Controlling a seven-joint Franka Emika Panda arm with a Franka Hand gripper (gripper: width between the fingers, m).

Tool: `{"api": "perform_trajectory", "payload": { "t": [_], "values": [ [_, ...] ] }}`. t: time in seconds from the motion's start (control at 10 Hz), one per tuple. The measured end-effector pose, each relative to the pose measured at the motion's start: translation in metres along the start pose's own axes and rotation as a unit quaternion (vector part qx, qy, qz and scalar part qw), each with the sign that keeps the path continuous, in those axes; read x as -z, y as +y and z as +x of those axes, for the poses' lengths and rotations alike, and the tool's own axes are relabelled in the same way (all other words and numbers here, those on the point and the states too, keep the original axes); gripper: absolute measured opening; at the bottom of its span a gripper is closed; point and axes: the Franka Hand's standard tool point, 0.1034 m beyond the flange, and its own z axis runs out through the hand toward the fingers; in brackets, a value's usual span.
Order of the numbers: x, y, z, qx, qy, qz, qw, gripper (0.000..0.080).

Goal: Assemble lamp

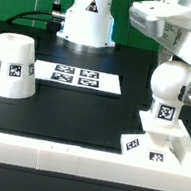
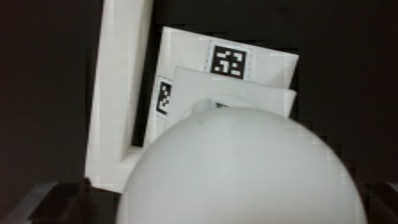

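Note:
The white ball-shaped bulb [image 1: 169, 84] stands neck down, a tag on its neck, on the flat square base [image 1: 162, 148] at the exterior view's right. The neck touches the base. My gripper [image 1: 173, 77] is open around the bulb's ball. In the wrist view the bulb [image 2: 231, 165] fills the near part, with dark fingers [image 2: 57, 202] at its sides and the tagged base [image 2: 228, 85] beyond it. The tapered shade [image 1: 14, 67] stands mouth down at the exterior view's left, far from the gripper.
The marker board [image 1: 78, 76] lies flat between the shade and the bulb. A white rail [image 1: 62, 159] runs along the table's front edge, and the base lies against it; it also shows in the wrist view [image 2: 121, 80]. The robot's white pedestal [image 1: 89, 16] stands at the back.

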Motion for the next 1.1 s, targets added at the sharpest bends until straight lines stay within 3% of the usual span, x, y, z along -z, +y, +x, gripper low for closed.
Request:
{"api": "perform_trajectory", "payload": {
  "t": [0.4, 0.5, 0.9, 1.1],
  "values": [
    [-0.0007, -0.0006, -0.0031, 0.098, -0.011, 0.001, 0.995, 0.0698],
    [-0.0008, -0.0006, -0.0038, 0.094, -0.011, 0.001, 0.996, 0.0571],
    [-0.0009, -0.0007, -0.0055, 0.077, -0.011, 0.001, 0.997, 0.0576],
    [-0.0013, -0.0028, -0.0085, 0.0, -0.007, 0.006, 1.0, 0.0576]
  ]
}}
